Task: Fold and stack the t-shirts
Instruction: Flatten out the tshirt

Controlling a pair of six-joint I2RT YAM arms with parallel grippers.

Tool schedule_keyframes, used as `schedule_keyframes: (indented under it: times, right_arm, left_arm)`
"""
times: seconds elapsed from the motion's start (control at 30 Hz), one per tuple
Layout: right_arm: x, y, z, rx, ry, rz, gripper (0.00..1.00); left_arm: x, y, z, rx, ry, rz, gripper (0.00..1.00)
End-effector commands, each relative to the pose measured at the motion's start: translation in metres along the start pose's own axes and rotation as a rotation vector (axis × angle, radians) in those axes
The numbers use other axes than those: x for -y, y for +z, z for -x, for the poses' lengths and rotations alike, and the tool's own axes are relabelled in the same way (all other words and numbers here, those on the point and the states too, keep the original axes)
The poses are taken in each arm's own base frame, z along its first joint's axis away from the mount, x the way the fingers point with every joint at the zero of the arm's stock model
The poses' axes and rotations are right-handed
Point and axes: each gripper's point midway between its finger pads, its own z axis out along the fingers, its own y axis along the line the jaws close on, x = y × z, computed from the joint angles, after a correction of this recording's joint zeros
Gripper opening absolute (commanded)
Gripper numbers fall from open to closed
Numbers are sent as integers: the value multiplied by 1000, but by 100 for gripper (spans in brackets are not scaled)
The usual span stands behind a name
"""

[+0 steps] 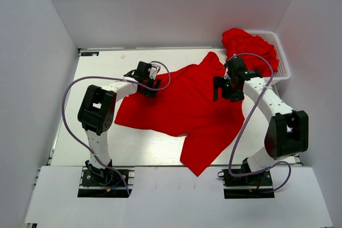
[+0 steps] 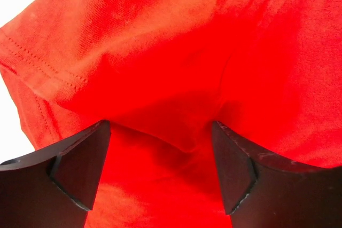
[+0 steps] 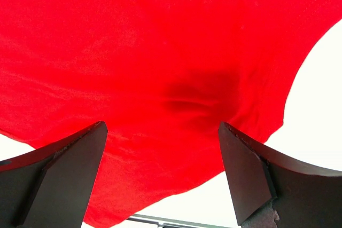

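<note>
**Both grippers spread over one shirt**

One red t-shirt lies spread out just left of the basket. Bunched shirts fill the basket. The right gripper is nearer the basket and the left gripper farther. Both have jaws spread, pinching nothing.

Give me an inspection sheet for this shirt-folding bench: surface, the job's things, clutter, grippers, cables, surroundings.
Surface: white table, bare around the spread shirt.
Job's things: one red t-shirt lies spread but rumpled and unfolded, one corner at the near edge; more red shirts are heaped in the white basket at the far right corner.
Clutter: small dark label at the far left corner, nothing else seen.
Grippers: left gripper open at the shirt's left edge; right gripper open over its right part.
Cables: left cable and right cable loop loosely from base to wrist.
Surroundings: plain white walls on three sides.
</note>
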Motion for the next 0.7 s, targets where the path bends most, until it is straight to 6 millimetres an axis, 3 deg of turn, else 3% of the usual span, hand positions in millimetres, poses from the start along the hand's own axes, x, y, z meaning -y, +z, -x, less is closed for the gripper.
schedule_keyframes:
  times: [0.0, 0.17, 0.2, 0.23, 0.3, 0.33, 0.37, 0.53, 0.67]
  right_arm:
    - [3, -6, 1, 23, -6, -8, 90]
    - [4, -6, 2, 24, -6, -13, 90]
    - [6, -6, 1, 23, -7, -17, 90]
    - [5, -7, 1, 26, -5, -12, 90]
    - [4, -6, 1, 23, -8, -9, 90]
    - [3, -6, 0, 22, -8, -3, 90]
    - [2, -5, -1, 20, -9, 0, 90]
    - [3, -1, -6, 1, -11, 0, 90]
    - [4, 2, -8, 0, -15, -1, 90]
  left_arm:
    - [0, 4, 9, 25, -36, 20, 85]
    - [0, 8, 10, 15, -35, 20, 59]
    - [-2, 8, 10, 14, -44, 30, 49]
    - [-1, 7, 11, 13, -53, 30, 30]
    - [2, 7, 11, 14, -62, 12, 16]
    - [3, 2, 21, 46, -65, 4, 5]
    - [2, -2, 25, 66, -66, 5, 0]
    - [8, -13, 41, 103, -88, -33, 0]
    - [7, -18, 41, 91, -88, -33, 0]
